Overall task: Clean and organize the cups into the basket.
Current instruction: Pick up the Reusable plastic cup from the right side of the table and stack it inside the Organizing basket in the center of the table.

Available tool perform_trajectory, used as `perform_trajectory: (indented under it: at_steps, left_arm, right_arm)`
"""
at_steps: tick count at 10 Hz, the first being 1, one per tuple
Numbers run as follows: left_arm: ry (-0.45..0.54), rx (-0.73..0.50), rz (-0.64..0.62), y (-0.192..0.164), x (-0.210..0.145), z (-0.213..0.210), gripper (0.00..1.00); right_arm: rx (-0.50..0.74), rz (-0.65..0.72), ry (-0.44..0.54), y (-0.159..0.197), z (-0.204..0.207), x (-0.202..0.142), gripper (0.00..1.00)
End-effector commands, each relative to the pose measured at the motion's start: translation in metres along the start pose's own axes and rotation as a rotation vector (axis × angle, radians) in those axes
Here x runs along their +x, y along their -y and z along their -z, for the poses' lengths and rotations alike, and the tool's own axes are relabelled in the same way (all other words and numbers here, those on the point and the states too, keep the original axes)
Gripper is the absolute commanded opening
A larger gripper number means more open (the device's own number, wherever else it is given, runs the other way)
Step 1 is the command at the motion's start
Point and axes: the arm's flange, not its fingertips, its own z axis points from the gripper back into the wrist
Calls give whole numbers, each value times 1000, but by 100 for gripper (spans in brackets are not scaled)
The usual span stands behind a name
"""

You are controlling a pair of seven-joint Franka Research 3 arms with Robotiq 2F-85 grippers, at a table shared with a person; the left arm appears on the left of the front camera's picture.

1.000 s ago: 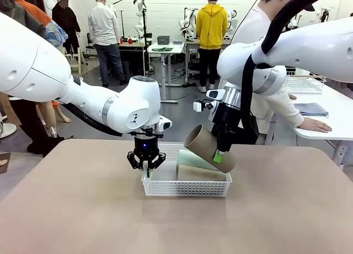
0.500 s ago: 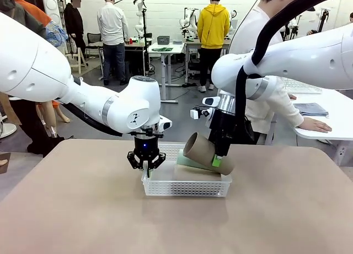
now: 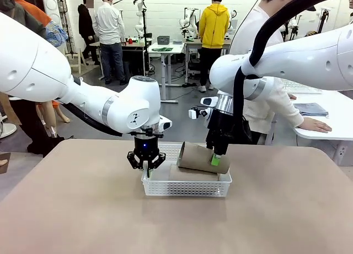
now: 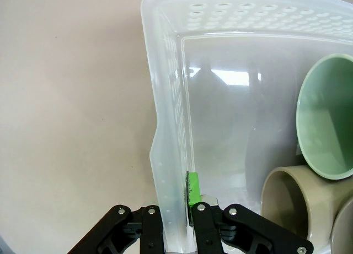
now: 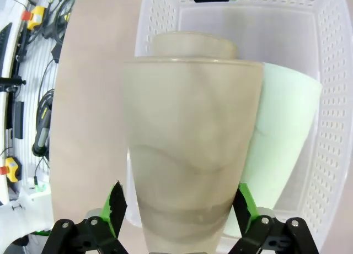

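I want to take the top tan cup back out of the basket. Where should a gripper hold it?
Probably around the narrow base end of the top tan-brown matte tumbler, from above. It lies on its side atop the other cups in the white lattice plastic basket, so its round sides are exposed, and the open right gripper already straddles that end.

White perforated basket, tan cups, one mint-green cup, beige table

3 cups lie stacked in basket, centre of table.
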Motion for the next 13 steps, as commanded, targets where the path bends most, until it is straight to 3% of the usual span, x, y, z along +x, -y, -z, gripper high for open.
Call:
perform_trajectory:
  at_steps: [1, 4, 6, 9, 13]
  left_arm:
    - [-1, 5, 7, -1, -1, 2, 0]
    - [-1, 5, 7, -1, -1, 2, 0]
    - [-1, 5, 7, -1, -1, 2, 0]
    - [-1, 5, 7, -1, -1, 2, 0]
    - [-1, 5, 7, -1, -1, 2, 0]
  right_arm:
    - [1, 14, -10, -1, -8, 3, 100]
    - [-41, 14, 40, -15, -30, -2, 100]
    - [-104, 10, 181, -37, -72, -31, 100]
    - [-215, 12, 479, -77, -132, -114, 100]
    - [-299, -22, 844, -151, -144, -239, 100]
